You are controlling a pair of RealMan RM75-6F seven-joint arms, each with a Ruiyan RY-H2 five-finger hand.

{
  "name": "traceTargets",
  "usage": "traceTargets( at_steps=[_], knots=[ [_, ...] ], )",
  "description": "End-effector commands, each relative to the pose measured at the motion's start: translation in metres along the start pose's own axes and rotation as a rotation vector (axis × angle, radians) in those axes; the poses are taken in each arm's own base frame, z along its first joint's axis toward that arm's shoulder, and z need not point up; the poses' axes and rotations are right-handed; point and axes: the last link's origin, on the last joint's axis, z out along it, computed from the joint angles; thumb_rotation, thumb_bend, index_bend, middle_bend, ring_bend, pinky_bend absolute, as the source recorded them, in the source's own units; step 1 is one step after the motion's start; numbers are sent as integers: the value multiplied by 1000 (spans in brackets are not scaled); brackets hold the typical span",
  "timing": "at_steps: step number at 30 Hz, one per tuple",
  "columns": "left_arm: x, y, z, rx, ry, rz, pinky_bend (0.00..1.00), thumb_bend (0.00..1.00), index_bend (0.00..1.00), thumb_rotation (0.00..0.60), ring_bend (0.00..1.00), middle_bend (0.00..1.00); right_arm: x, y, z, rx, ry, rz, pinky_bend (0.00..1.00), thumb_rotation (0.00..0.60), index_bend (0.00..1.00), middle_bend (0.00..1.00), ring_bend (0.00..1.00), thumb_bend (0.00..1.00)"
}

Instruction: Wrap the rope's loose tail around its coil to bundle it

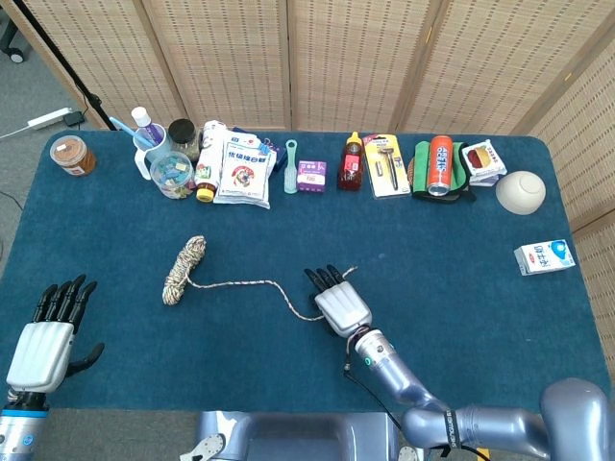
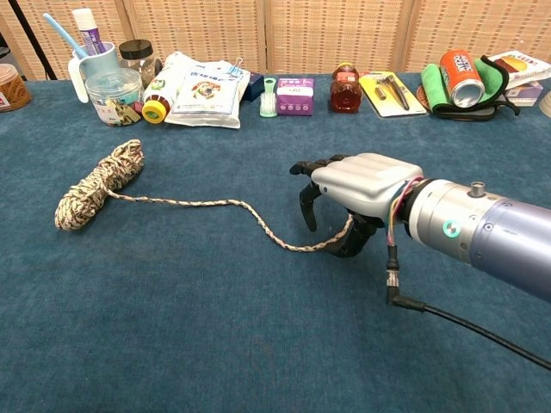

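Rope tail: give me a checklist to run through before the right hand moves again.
1. Right hand over the rope tail: ok, fingers curl down around its end.
2. Tail firmly held: cannot tell, the contact is hidden under the hand.
3. Coil intact, resting on the table: ok.
4. Tail path to the coil free of other items: ok.
5. Left hand steadying the coil: not ok, it hovers open over the table's near edge, far from it.

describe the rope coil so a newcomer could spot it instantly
On the blue table, look at the open middle-left area, in front of the row of clutter along the back edge. The rope coil lies there alone, a speckled beige elongated bundle. Its loose tail trails across the cloth toward the right hand, unlike anything else there.
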Motion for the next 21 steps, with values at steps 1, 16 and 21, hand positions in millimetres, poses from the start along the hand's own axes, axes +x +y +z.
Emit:
traceTargets(
  at_steps=[1, 16, 21],
  knots=[
    [0, 0, 0, -1, -1, 1, 0, 217, 0, 600, 0, 0, -2, -3, 1, -2, -7, 5, 0, 600, 448, 0, 0, 384],
    [1, -2, 2, 7, -1, -4, 0, 217, 0, 600, 0, 0, -11, -4, 8, -22, -31, 5, 0, 600, 450, 0, 0, 420],
    [1, -3, 2, 8, -1, -5, 0, 217, 0, 600, 0, 0, -12, -3, 9, -24, -30, 15, 0, 600, 469, 0, 0, 421]
  ],
)
